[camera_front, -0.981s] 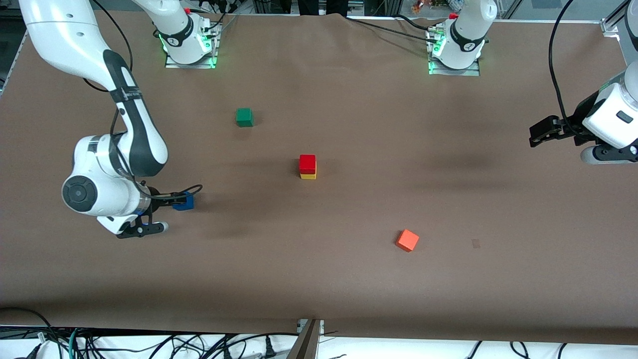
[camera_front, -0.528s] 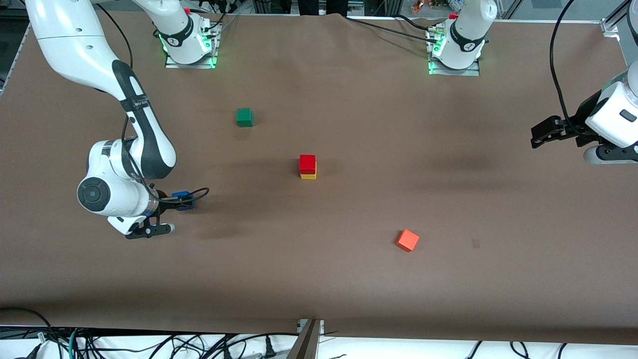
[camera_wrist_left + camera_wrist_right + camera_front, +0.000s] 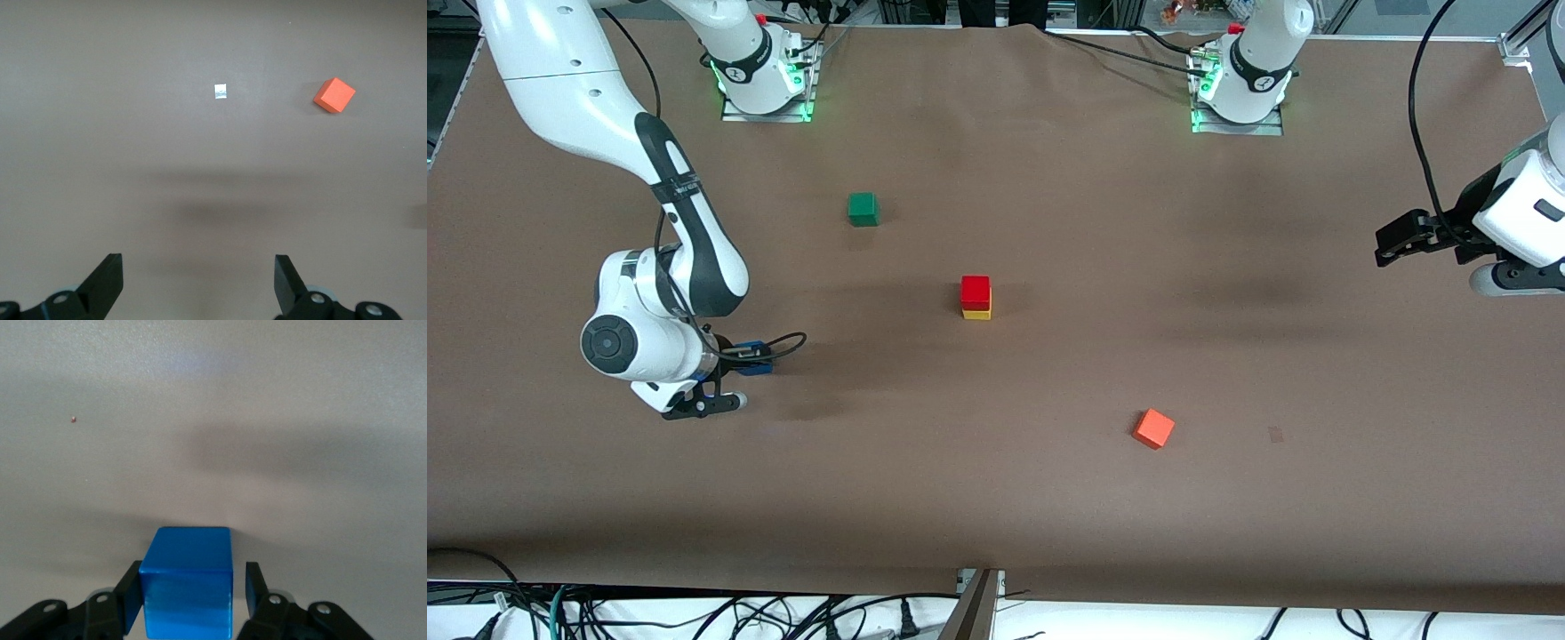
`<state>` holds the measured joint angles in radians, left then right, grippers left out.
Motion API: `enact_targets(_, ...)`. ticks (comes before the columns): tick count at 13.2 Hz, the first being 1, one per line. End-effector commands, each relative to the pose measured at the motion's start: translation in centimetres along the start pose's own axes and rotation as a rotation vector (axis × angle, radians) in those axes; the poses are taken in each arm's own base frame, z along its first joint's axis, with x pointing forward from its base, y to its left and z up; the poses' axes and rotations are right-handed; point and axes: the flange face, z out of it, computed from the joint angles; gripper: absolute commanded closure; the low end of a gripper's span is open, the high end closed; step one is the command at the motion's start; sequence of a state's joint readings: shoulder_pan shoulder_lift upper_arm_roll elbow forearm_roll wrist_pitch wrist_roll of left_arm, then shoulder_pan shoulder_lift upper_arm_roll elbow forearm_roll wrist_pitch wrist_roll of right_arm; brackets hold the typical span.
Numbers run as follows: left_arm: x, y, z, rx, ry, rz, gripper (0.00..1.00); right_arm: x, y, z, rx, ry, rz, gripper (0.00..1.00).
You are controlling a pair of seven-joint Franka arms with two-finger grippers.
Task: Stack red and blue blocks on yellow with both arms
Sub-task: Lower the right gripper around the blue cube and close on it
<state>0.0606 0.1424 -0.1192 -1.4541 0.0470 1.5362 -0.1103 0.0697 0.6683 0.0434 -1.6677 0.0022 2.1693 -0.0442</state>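
The red block (image 3: 975,290) sits on the yellow block (image 3: 977,313) at the middle of the table. The blue block (image 3: 754,357) is toward the right arm's end, a little nearer the front camera than the stack. My right gripper (image 3: 745,356) is low around it. In the right wrist view the blue block (image 3: 188,580) stands between the fingers of the right gripper (image 3: 193,590); one finger touches it and a small gap shows at the other. My left gripper (image 3: 1392,242) is open and empty, up over the left arm's end, and also shows in the left wrist view (image 3: 199,280).
A green cube (image 3: 863,209) lies nearer the robot bases than the stack. An orange-red cube (image 3: 1153,428) lies nearer the front camera, toward the left arm's end; it shows in the left wrist view (image 3: 334,95). A small pale mark (image 3: 221,91) is on the brown table cover.
The right arm has shifted toward the table's middle, bringing its fingers further around the blue block, which has stayed about where it was. The left gripper has barely moved.
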Motion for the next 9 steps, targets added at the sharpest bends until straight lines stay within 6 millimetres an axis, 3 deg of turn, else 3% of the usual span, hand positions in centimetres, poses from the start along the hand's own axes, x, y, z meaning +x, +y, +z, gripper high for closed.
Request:
enact_targets(1, 0.5, -0.2, -0.5, 0.021, 0.014, 0.016, 0.00, -0.2, -0.3, -0.5, 0.016, 0.000, 0.064, 0.53)
enact_targets(2, 0.5, -0.2, -0.5, 0.019, 0.014, 0.016, 0.00, -0.1, -0.5, -1.0, 0.017, -0.008, 0.072, 0.55)
enact_targets(5, 0.6, 0.0, -0.2, 0.017, 0.009, 0.019, 0.00, 0.4, -1.9, -5.2, 0.014, -0.007, 0.052, 0.61)
enact_targets(7, 0.8, 0.0, -0.6, 0.019, 0.020, 0.020, 0.00, 0.5, -5.1, -9.0, 0.005, -0.003, 0.020, 0.61)
enact_targets(9, 0.9, 0.0, -0.6, 0.017, 0.020, 0.020, 0.00, -0.6, -9.6, -11.9, -0.017, 0.005, 0.026, 0.61)
